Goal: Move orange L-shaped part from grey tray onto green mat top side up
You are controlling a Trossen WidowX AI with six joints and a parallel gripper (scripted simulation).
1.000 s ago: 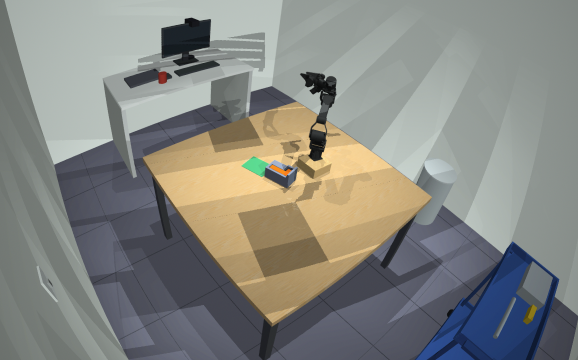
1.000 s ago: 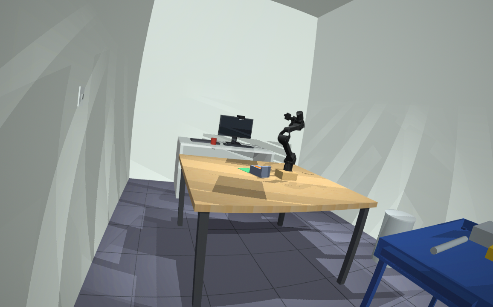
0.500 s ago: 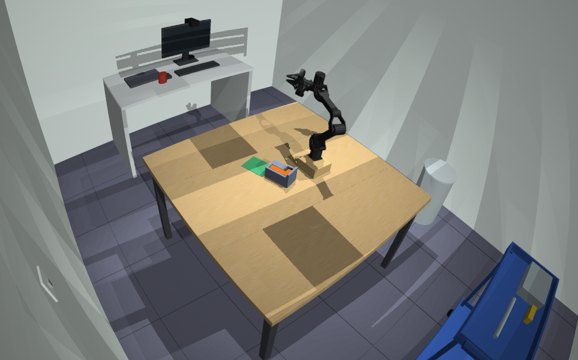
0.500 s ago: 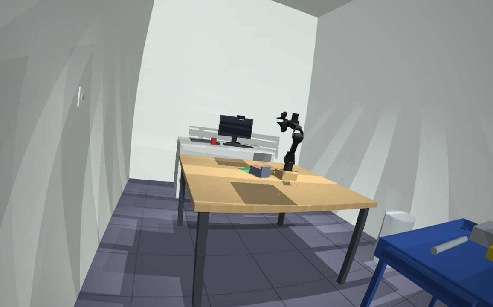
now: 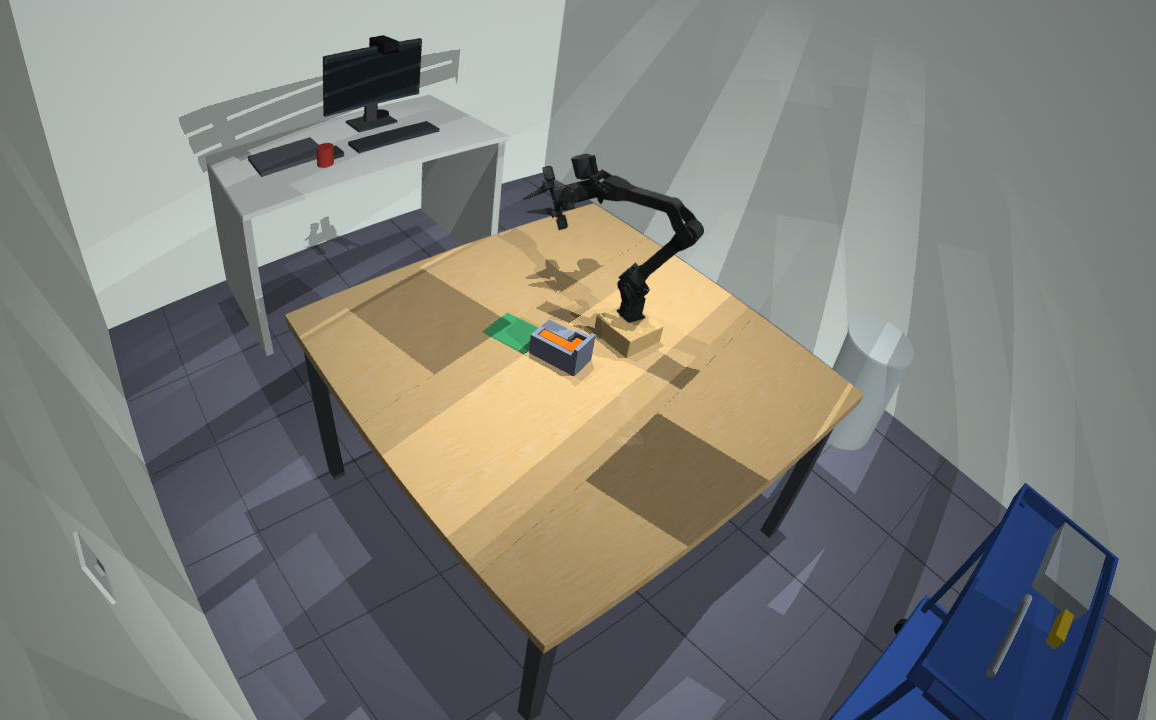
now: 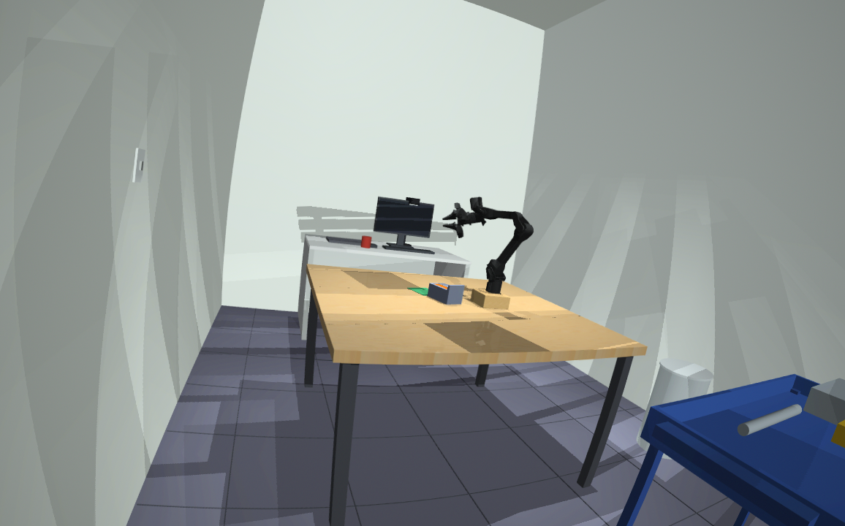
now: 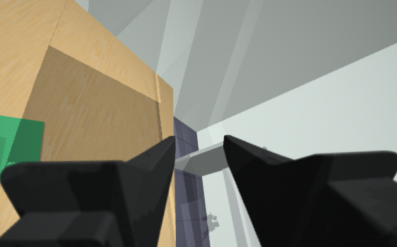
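Note:
The orange L-shaped part (image 5: 555, 338) (image 6: 442, 286) lies in the pocket of the grey tray (image 5: 553, 355) (image 6: 449, 296) on the table. No tipped-up end shows at this size. The green mat (image 5: 507, 332) (image 6: 417, 290) lies flat beside the tray, with no part on it; it also shows at the left edge of the wrist view (image 7: 30, 140). My gripper (image 5: 530, 203) (image 6: 446, 222) (image 7: 199, 140) is partly open with nothing between its fingers. It is high above the table, away from the tray, pointing sideways. The tray and the part are outside the wrist view.
The arm's base stands on a wooden block (image 5: 628, 335) (image 6: 490, 299) close to the tray. A desk (image 5: 287, 195) with a monitor (image 5: 372, 77) (image 6: 403, 215) and a red cup (image 5: 324, 155) (image 6: 366, 242) stands beyond the table. A blue cart (image 5: 976, 617) (image 6: 726, 451) stands at lower right.

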